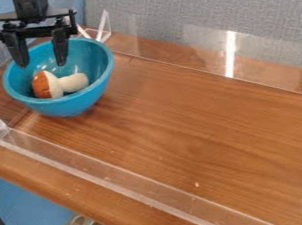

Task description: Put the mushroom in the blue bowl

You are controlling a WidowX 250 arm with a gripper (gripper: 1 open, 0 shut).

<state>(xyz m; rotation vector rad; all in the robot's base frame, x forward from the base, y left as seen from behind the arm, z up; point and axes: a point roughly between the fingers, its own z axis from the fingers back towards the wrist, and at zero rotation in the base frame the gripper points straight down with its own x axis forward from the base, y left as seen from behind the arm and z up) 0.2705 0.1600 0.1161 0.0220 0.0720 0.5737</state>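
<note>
1. Bowl (75, 103) — blue, at the worktop's far left corner.
2. Mushroom (57, 85) inside bowl, lying on its side: orange-brown cap to the left, cream stem to the right.
3. Fingers (41, 57) above mushroom, at bowl's opening — spread apart, nothing held.
4. Worktop (202, 120) — brown wood, extends right from bowl.
5. Wall (212, 18) behind worktop, grey, textured; bright vertical reflection at its lower part.

surface: brown wood tabletop (196, 130) | on it: blue bowl (74, 98), near one corner, by grey wall side
</note>
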